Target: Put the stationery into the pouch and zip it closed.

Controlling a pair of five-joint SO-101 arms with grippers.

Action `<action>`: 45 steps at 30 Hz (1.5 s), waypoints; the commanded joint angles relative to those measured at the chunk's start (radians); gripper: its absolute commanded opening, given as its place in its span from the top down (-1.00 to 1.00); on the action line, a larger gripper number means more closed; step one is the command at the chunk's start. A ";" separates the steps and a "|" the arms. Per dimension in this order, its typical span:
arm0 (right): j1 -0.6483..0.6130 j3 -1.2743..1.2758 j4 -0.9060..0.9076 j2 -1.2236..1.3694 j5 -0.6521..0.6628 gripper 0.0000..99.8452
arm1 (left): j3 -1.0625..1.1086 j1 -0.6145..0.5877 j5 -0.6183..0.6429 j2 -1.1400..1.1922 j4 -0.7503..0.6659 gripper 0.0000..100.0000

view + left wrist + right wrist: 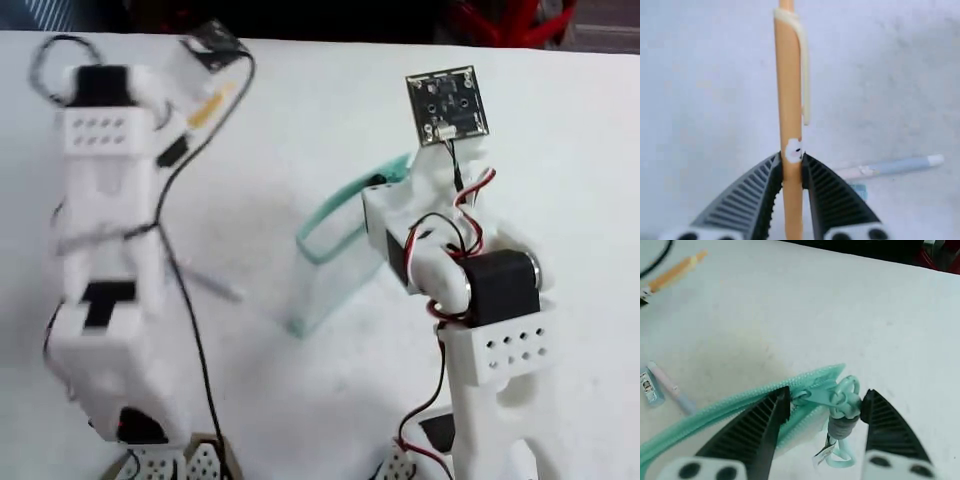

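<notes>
Pinched tight in the left gripper (pixel 791 161), the orange pen (pixel 789 90) is held over the table (pixel 890 60), well apart from the pouch (pixel 715 414). The right gripper (pixel 826 397) is closed on the zipper end (pixel 842 396); it would best steady the mouth while the pen enters lengthwise.
</notes>
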 commanded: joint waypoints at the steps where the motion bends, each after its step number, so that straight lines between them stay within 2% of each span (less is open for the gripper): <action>1: 0.007 0.032 -0.004 0.008 0.006 0.54 | 0.150 -0.013 0.014 -0.387 0.000 0.95; 6: 0.008 0.032 -0.004 0.008 0.006 0.54 | 0.373 0.036 0.040 -0.848 -0.023 0.95; 10: 0.008 0.032 -0.002 0.008 0.006 0.54 | 0.488 0.120 0.252 -1.155 -0.155 0.95; 13: 0.008 0.034 -0.001 0.010 0.006 0.54 | 0.609 0.237 0.442 -1.316 -0.331 0.95; 16: 0.008 0.063 -0.018 0.005 0.006 0.54 | 0.753 0.360 0.537 -1.414 -0.496 0.95; 19: 0.008 0.110 -0.064 0.004 0.006 0.54 | 0.856 0.470 0.594 -1.435 -0.601 0.95; 25: 0.008 0.137 -0.093 0.001 0.006 0.54 | 0.956 0.618 0.755 -1.419 -0.793 0.95; 36: 0.008 0.137 -0.091 -0.001 0.006 0.54 | 1.162 0.809 0.787 -1.302 -1.086 0.95; 41: 0.008 0.135 -0.091 -0.001 0.006 0.54 | 1.257 0.789 0.783 -1.241 -1.226 0.95; 45: 0.010 0.135 -0.090 -0.001 0.006 0.54 | 1.336 0.754 0.783 -1.221 -1.274 0.95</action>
